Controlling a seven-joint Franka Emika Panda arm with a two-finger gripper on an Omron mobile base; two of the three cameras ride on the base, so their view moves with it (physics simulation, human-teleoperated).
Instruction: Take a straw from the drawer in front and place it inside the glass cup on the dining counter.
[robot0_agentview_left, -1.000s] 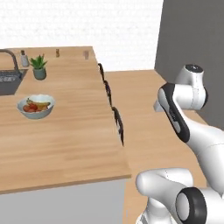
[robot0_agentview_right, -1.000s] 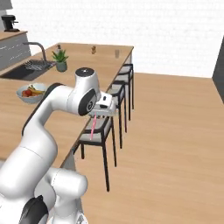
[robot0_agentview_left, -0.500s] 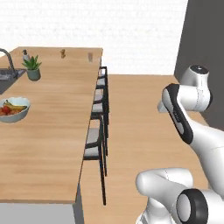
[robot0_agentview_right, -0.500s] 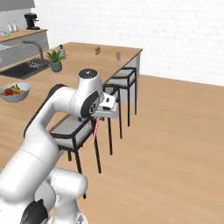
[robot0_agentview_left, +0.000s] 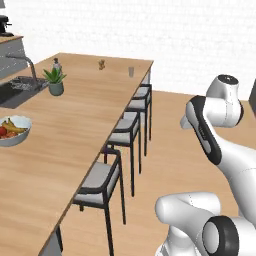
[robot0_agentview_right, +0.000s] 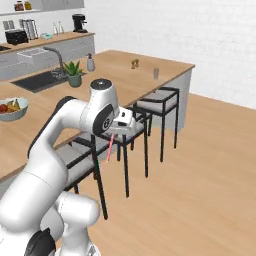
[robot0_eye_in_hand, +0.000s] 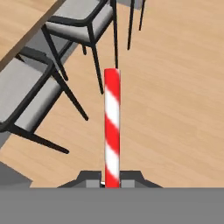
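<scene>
My gripper (robot0_eye_in_hand: 112, 182) is shut on the lower end of the red-and-white striped straw (robot0_eye_in_hand: 112, 130), which points away from the hand over the wooden floor and stools. From the right base view the gripper (robot0_agentview_right: 115, 131) hangs beside the dining counter (robot0_agentview_right: 116, 80) with the straw (robot0_agentview_right: 109, 149) pointing down. The glass cup (robot0_agentview_right: 156, 73) stands near the counter's far end, well beyond the gripper. It also appears as the glass cup (robot0_agentview_left: 131, 71) at the far right edge of the dining counter (robot0_agentview_left: 65, 130). The drawer is out of view.
Black stools with grey seats (robot0_agentview_left: 97, 177) (robot0_agentview_right: 156, 102) line the counter's side under the hand. On the counter are brown shakers (robot0_agentview_right: 133, 63), a soap dispenser (robot0_agentview_right: 90, 63), a potted plant (robot0_agentview_left: 55, 81), a fruit bowl (robot0_agentview_left: 11, 130) and the dark sink (robot0_agentview_right: 37, 81). Open wooden floor (robot0_agentview_right: 200, 165) lies right.
The whole picture has shifted in both base views, so the base has moved along the counter. The straw stays in the shut gripper.
</scene>
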